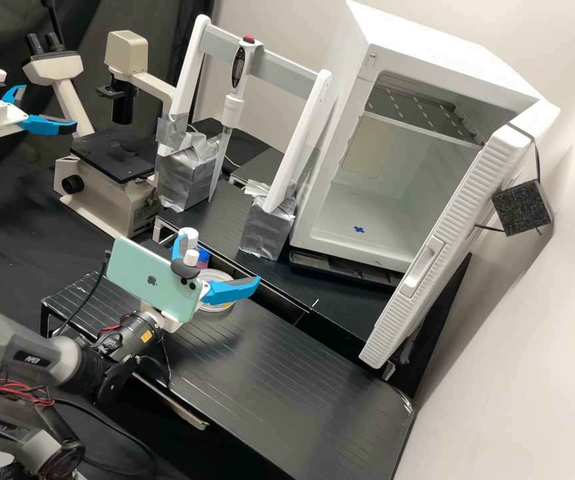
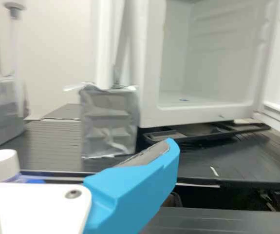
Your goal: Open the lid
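Hand (image 1: 219, 257), fingers apart, beside bottle (image 1: 202, 258). White lid (image 2: 4, 163) appears seated; loosening and removal apparently remain.

The green phone (image 1: 127, 265) bears an apple-shaped logo (image 1: 151, 281); the arm (image 1: 66, 363), pale lettering (image 1: 33, 360) and a yellow label (image 1: 146, 336).

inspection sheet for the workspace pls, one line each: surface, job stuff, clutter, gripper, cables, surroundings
surface: black bench with thin pale lines; spills: nothing seen
job's things: white-capped container, cap on; round clear dish beside it, lid state unclear
clutter: small white scrap on the black surface before the cabinet
gripper: gripper open by the container, fingers apart
cables: thin black cable loops down near the phone; red wires exposed along the arm
surroundings: white cabinet with its door open; microscope; pipette on a stand
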You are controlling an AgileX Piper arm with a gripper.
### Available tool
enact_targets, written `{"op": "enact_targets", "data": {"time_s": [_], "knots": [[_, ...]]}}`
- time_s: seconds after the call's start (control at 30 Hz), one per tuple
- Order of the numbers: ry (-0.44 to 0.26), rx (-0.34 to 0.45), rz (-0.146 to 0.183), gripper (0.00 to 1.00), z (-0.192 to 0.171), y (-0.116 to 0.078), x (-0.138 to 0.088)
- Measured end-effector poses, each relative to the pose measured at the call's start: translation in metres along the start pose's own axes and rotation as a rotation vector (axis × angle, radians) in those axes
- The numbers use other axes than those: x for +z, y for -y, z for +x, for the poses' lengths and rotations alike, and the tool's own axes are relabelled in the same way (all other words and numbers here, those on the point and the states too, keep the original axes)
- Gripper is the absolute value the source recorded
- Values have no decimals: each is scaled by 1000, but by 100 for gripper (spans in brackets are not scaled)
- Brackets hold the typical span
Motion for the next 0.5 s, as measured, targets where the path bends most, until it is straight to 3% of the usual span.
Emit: {"op": "enact_targets", "data": {"time_s": [0.2, 0.5], "knots": [[4, -14, 10, 100, -1, 0, 0], [72, -88, 22, 100, 1, 9, 9]]}}
